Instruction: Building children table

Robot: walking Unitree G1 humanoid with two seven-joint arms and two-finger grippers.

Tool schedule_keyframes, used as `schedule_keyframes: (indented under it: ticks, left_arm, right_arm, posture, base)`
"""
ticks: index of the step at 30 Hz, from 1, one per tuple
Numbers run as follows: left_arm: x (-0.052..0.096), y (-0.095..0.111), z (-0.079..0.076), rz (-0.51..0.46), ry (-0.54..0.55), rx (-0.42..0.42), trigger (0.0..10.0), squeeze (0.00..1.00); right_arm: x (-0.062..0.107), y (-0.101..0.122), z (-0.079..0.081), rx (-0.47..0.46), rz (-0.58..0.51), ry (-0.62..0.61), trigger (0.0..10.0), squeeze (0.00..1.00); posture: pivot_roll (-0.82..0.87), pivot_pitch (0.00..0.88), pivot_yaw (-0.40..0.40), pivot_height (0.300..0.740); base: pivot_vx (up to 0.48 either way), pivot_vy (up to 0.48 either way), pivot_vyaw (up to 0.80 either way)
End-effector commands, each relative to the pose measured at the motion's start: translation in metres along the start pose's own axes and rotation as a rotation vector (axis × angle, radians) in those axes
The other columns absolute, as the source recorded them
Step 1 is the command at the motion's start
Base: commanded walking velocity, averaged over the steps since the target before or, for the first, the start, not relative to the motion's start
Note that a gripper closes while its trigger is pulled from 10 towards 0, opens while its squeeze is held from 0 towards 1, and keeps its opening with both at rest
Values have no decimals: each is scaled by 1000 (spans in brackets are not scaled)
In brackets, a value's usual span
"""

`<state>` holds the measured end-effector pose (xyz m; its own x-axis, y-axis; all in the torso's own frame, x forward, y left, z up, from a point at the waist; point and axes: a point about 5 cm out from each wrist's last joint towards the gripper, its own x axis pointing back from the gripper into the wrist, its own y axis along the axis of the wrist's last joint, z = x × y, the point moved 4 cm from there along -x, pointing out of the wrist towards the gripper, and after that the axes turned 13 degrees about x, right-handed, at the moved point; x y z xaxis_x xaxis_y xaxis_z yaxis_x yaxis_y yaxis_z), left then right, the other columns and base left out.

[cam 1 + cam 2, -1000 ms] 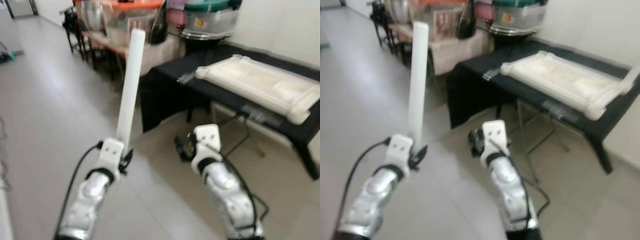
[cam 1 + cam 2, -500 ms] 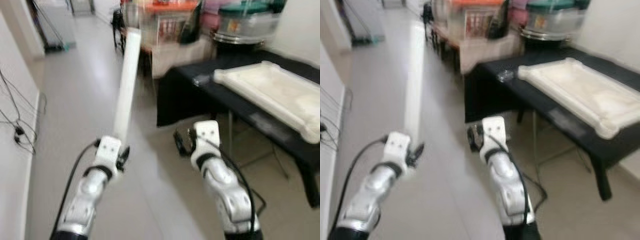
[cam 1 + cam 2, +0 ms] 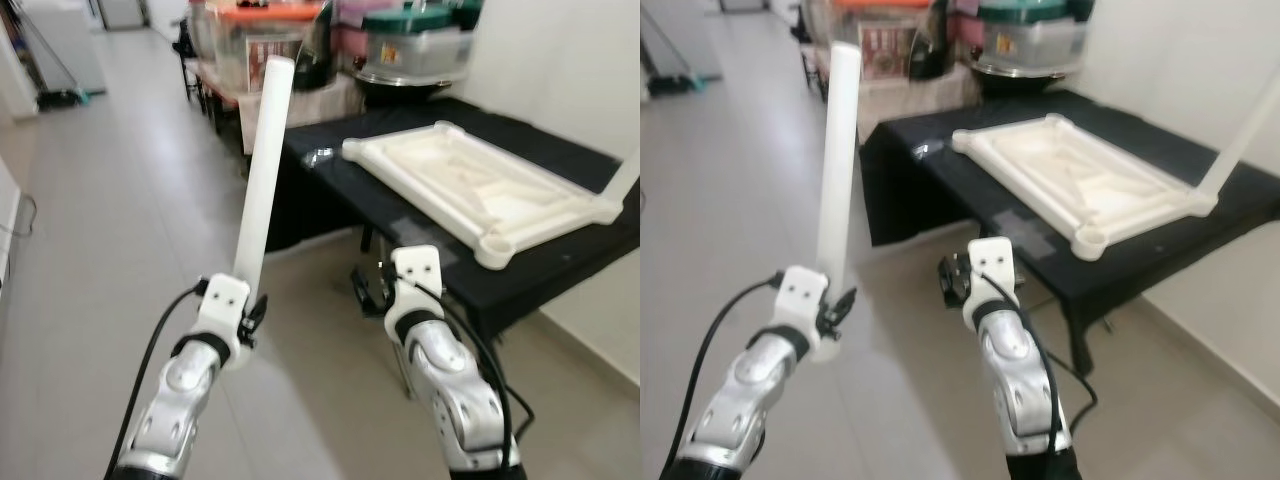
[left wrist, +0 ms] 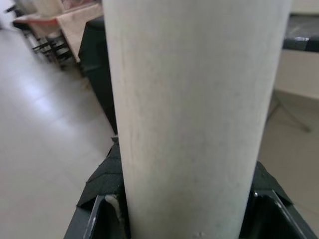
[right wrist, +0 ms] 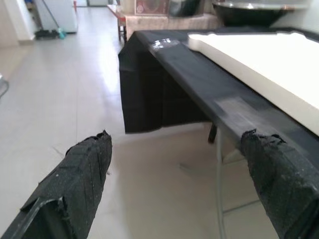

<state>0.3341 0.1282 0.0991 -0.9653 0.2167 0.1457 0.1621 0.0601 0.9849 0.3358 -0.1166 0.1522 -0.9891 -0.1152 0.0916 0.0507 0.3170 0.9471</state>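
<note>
Gripping a white table leg [image 3: 262, 175] upright, left claw [image 3: 247, 315], lidded tubs [image 3: 415, 45] behind

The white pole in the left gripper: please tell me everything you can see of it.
The white pole is a plain round cylinder, smooth and matte, looking like painted wood or plastic. It stands almost upright, leaning slightly toward the robot's right at the top. The left gripper is shut on its lower end, jaws pressed against both sides. Its flat top end is free and touches nothing. It is held above the tiled floor, to the left of the black table.
</note>
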Motion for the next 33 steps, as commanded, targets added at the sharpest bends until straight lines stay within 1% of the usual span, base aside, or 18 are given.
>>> schedule_keyframes:
  ticks: [1, 3, 4, 6, 11, 17, 27, 30, 33]
  left_arm:
    - [-2, 3, -7, -16, -24, -14, 10000, 0]
    - [-2, 3, -8, -17, -27, -19, 10000, 0]
    - [-2, 3, -9, -18, -31, -24, 10000, 0]
    - [-2, 3, -10, -19, -33, -24, 10000, 0]
    - [-2, 4, -9, -21, -41, -24, 10000, 0]
    - [-3, 5, -9, -23, -47, -27, 10000, 0]
    - [-2, 4, -10, -22, -60, -29, 10000, 0]
    - [-2, 4, -14, -25, -75, -12, 10000, 0]
    - [0, 8, -23, -43, -141, 39, 10000, 0]
  right_arm:
    - [-1, 2, 1, -9, -10, 17, 10000, 0]
    - [-2, 3, 2, -14, -14, 32, 10000, 0]
    - [-2, 4, 3, -39, -20, 64, 10000, 0]
    - [-2, 6, 4, -53, -30, 87, 10000, 0]
    - [-1, 8, 6, -49, -55, 134, 10000, 0]
    - [-1, 6, 6, -46, -55, 152, 10000, 0]
    - [0, 2, 3, -76, -46, 183, 10000, 0]
    - [1, 1, 3, -101, -49, 213, 10000, 0]
    - [6, 4, 7, -136, -76, 289, 10000, 0]
  posture:
    - [-56, 0, -15, 740]
    - [-56, 0, -15, 740]
    - [-57, 0, -16, 740]
    - [-54, 0, -15, 740]
    - [-54, 0, -15, 740]
    - [-53, 0, -18, 740]
    - [-59, 0, -14, 740]
    - [-59, 0, -14, 740]
    - [-61, 0, -13, 740]
  base:
    - [0, -480, 0]
    - [0, -480, 0]
    - [0, -480, 0]
    - [0, -480, 0]
    - [0, -480, 0]
    - [0, -480, 0]
    - [0, -478, 0]
    - [0, -91, 0]
    - [0, 0, 0]
